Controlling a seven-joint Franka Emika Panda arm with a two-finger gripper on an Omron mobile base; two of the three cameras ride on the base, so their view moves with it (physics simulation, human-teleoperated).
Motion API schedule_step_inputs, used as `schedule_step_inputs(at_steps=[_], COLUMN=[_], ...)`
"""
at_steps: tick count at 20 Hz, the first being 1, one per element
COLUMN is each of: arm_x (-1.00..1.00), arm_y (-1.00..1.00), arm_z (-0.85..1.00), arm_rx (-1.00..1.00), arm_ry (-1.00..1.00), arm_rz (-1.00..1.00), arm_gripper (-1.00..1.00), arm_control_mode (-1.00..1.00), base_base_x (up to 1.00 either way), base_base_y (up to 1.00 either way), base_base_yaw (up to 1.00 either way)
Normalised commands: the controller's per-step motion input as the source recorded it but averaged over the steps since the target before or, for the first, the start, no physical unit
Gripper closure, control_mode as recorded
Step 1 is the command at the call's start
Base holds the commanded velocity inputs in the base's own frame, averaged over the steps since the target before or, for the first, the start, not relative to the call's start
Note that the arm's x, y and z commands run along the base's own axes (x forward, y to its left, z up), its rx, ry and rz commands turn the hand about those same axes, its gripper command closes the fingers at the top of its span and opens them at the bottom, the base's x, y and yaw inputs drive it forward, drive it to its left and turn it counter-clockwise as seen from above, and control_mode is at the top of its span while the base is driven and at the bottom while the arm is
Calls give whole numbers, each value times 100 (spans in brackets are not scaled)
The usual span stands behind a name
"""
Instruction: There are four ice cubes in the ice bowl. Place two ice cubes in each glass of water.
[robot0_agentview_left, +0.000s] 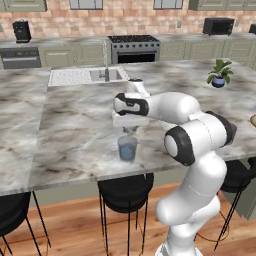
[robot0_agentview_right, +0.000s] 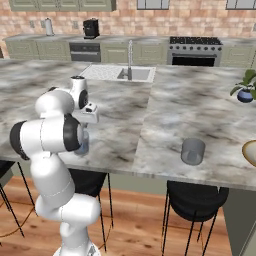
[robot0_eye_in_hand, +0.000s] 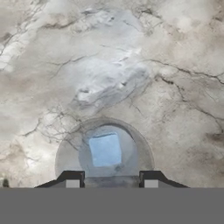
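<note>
A: Nearest?
B: Black stools (robot0_agentview_left: 125, 192) tucked under marble desk (robot0_agentview_left: 70, 130) edge. Just past edge, glass of water (robot0_agentview_left: 127, 148), upright, one pale blue ice cube (robot0_eye_in_hand: 105, 149) sitting inside.
A: Fingers?
B: Gripper (robot0_agentview_left: 129, 129) hanging straight above that glass, pointing down, just clear of rim. Fingers (robot0_eye_in_hand: 72, 180) open, nothing between them. Cube seen from hand view lying in the water, apart from the tips.
A: Second glass?
B: Second glass of water (robot0_agentview_right: 193, 151) well apart to robot's right, near desk front edge, upright. Contents hard to tell. Ice bowl (robot0_agentview_right: 250, 152) at far right frame edge, mostly cut off; inside not visible.
A: Farther back?
B: Blue plant pot (robot0_agentview_left: 218, 81) with green leaves on desk. Sink (robot0_agentview_left: 102, 76) with faucet. Beyond, stove (robot0_agentview_left: 134, 48), microwave (robot0_agentview_left: 218, 25), coffee machine (robot0_agentview_left: 21, 31) against brick wall.
</note>
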Motion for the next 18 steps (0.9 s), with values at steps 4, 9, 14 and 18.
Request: schedule_step_inputs(at_steps=[4, 9, 14, 18], arm_x=[3, 0, 0, 0], arm_y=[8, 0, 0, 0], arm_z=[-16, -15, -14, -14], arm_rx=[0, 0, 0, 0], arm_ry=[0, 0, 0, 0], arm_rz=[-1, -4, -5, -4], arm_gripper=[100, 100, 100, 100], arm_control_mode=[-100, -100, -100, -100], base_base_x=[0, 0, 0, 0], base_base_y=[0, 0, 0, 0], base_base_yaw=[0, 0, 0, 0])
